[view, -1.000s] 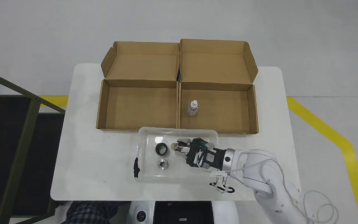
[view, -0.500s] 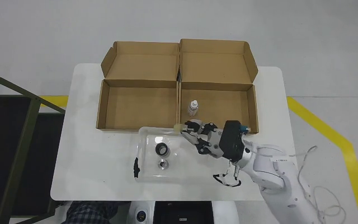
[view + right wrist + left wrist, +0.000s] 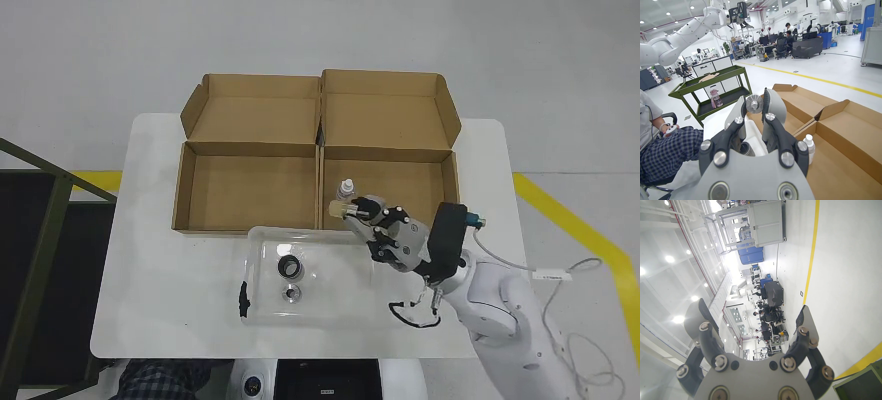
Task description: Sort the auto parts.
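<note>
The left pincer (image 3: 752,311) is pointing out into a large, bright hall, its two dark fingers (image 3: 807,323) standing wide apart; beyond them a pale floor (image 3: 844,275) is stretching away, with a yellow line (image 3: 811,256) running across it; far off, a grey-panelled enclosure (image 3: 761,224) is standing beside blue cabinets (image 3: 751,254); dark desks (image 3: 773,293) are clustering in the distance; round ceiling lights (image 3: 678,319) are glowing; a green frame's corner (image 3: 861,381) is showing near the pincer's base.
</note>
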